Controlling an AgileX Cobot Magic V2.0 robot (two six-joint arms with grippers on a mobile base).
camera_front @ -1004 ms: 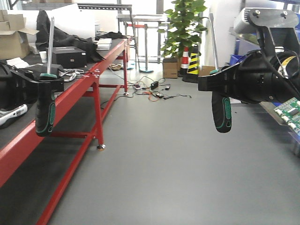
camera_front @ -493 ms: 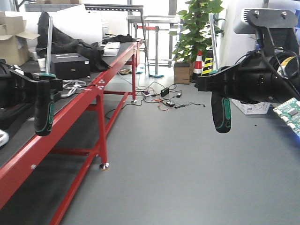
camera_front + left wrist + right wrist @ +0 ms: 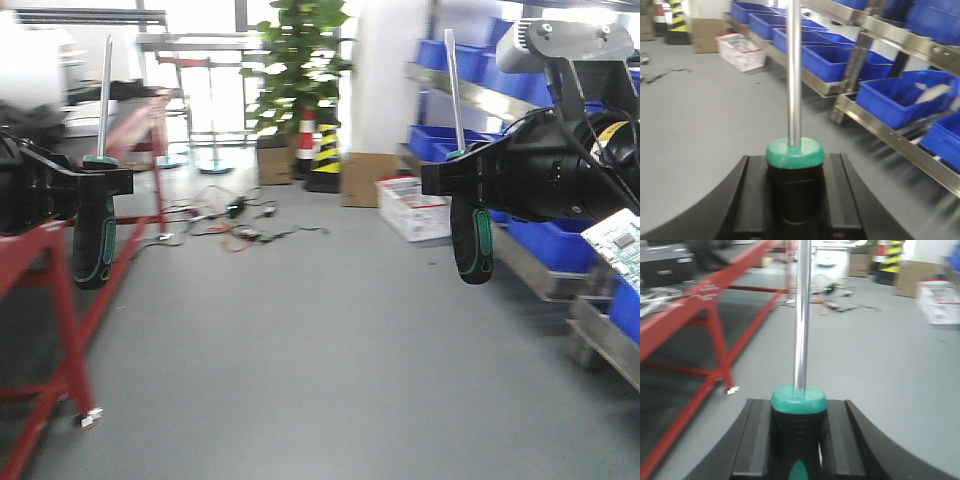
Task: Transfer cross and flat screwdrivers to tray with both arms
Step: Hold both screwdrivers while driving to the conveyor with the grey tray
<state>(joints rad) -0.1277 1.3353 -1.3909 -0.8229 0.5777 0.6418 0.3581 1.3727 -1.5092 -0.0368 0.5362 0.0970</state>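
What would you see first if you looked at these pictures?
Two black-and-green screwdrivers stick straight up like antennas. The left screwdriver is clamped in the left gripper at the left edge, and the right screwdriver is clamped in the right gripper on the right. Bright blue crates line shelves behind the right one, and a leafy plant stands far back.

- At the frame's left edge we see the left gripper point(image 3: 97, 182) with a screwdriver point(image 3: 95, 245) upright in it, shaft up.
- At the right, the right gripper point(image 3: 462, 180) carries the other screwdriver point(image 3: 473, 245) likewise.
- Between them, far behind, we find a plant point(image 3: 295, 60), a cone point(image 3: 322, 150) and a box point(image 3: 368, 178).
- Shelves point(image 3: 440, 82) run along the right; a table point(image 3: 60, 335) stands lower left.
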